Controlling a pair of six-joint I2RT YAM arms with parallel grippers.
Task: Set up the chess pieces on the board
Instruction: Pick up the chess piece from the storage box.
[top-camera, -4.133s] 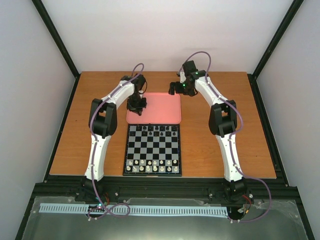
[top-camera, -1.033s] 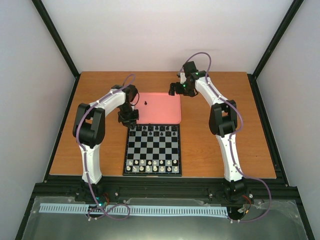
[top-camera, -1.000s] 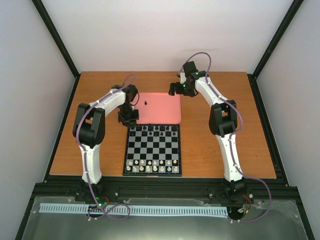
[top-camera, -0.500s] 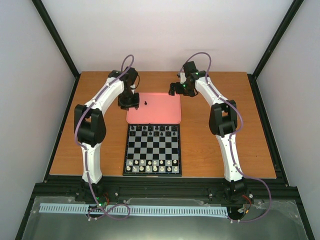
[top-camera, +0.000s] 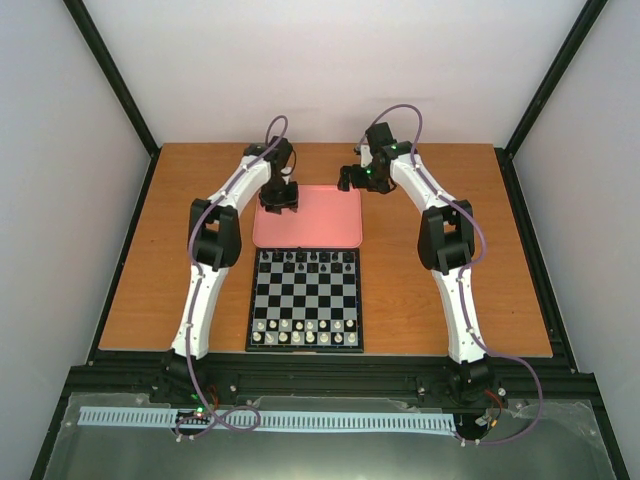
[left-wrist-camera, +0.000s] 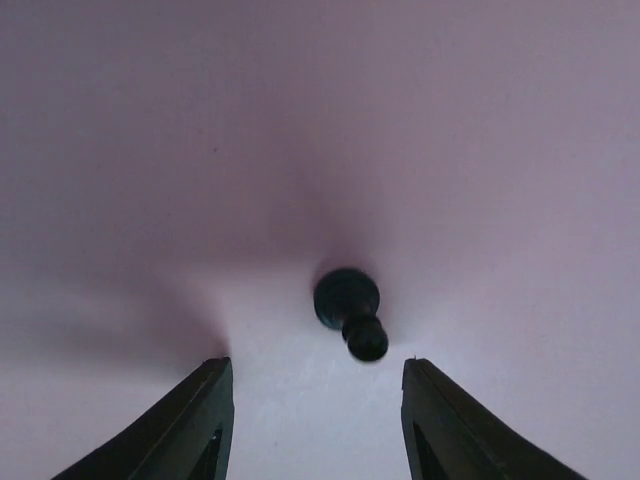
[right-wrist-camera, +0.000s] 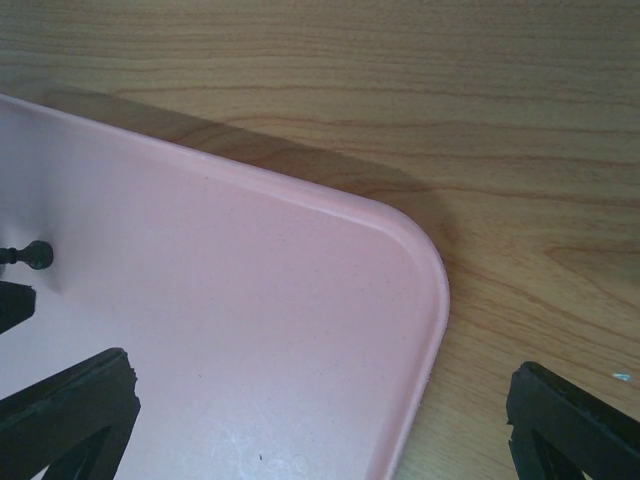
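The black-and-grey chequered board (top-camera: 305, 299) lies at the table's middle, with black chess pieces (top-camera: 305, 258) along its far rows and white ones along its near rows. One black pawn (left-wrist-camera: 349, 309) stands on the pink tray (top-camera: 320, 225); it also shows in the right wrist view (right-wrist-camera: 38, 255). My left gripper (left-wrist-camera: 315, 385) is open just above the tray, its jaws to either side of the pawn and short of it. My right gripper (right-wrist-camera: 320, 400) is open and empty above the tray's far right corner (right-wrist-camera: 425, 270).
The tray lies directly behind the board. Bare wooden table (top-camera: 440, 290) stretches to the left and right of both. Black frame rails (top-camera: 525, 230) edge the table.
My left gripper has swung from the board's far left corner back over the tray and come down around the lone black pawn. The right arm has not moved.
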